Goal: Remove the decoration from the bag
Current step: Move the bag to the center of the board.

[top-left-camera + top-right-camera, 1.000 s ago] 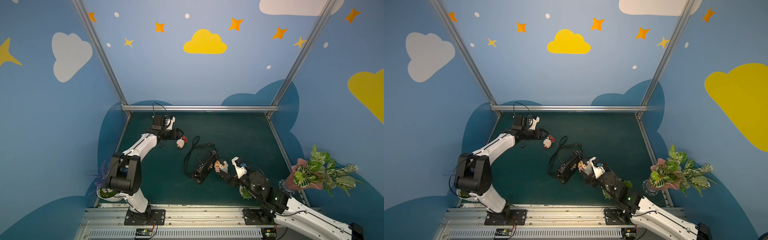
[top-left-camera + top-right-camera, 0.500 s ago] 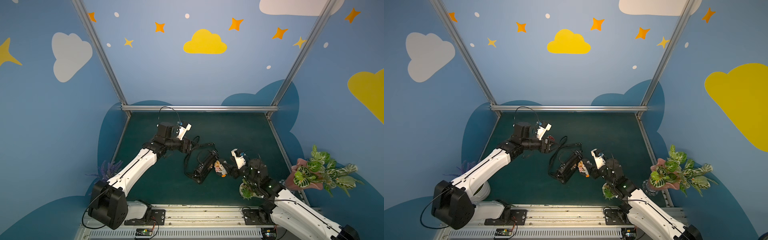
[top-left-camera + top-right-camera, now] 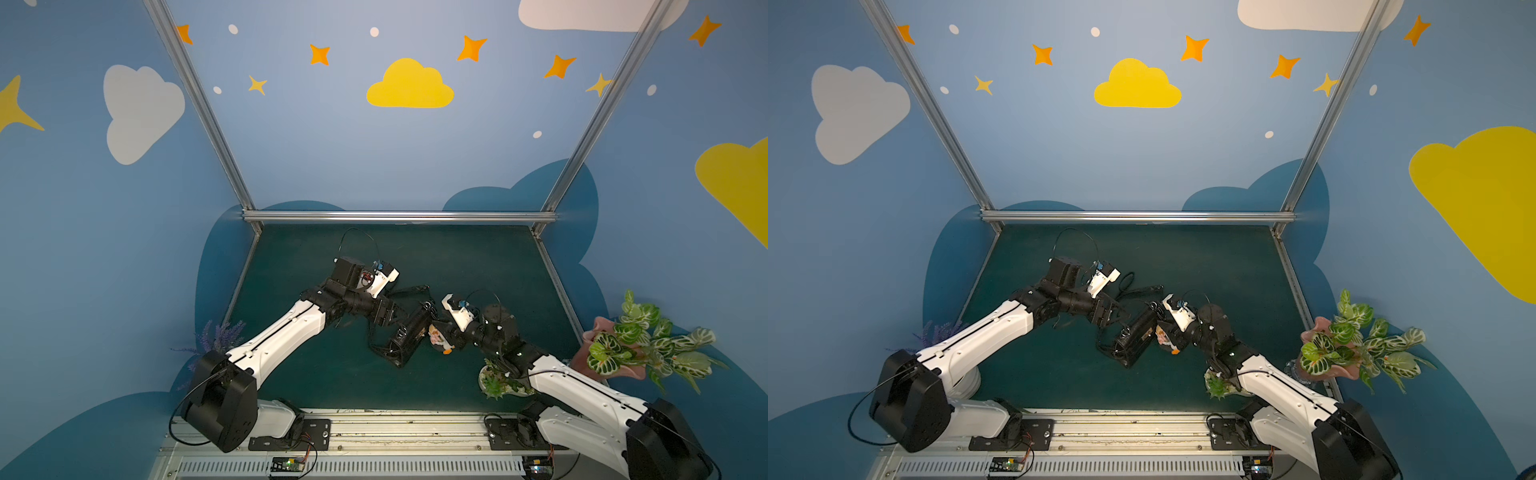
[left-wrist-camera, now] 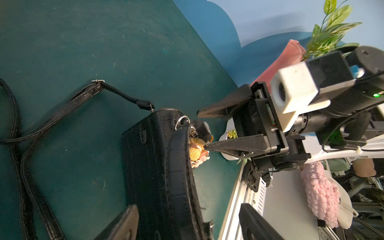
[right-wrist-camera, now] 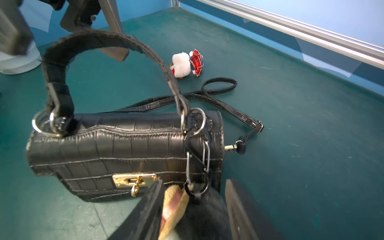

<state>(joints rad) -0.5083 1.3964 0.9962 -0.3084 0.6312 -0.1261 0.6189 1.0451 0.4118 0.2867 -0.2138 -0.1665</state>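
1. The decoration point(image 5: 176, 207) sits directly between the fingers of the right pincer point(image 5: 193, 187). The bag point(image 5: 124, 149) stands just beyond it on the worktop point(image 3: 457, 257).
2. The right pincer's fingers are apart on either side of the plush cluster, and one touches the blond doll. I cannot tell whether they pinch it yet.
3. The clip point(image 5: 197, 158) hangs from the ring point(image 5: 197, 120), its long axis pointing straight at this pincer. A plain pull back would likely tug along the clip rather than unhook it.
4. The left pincer point(image 4: 188, 207) stands apart, straddling the bag's far end without a clear grip. It is nearer the bag, while the right is nearer the decoration.
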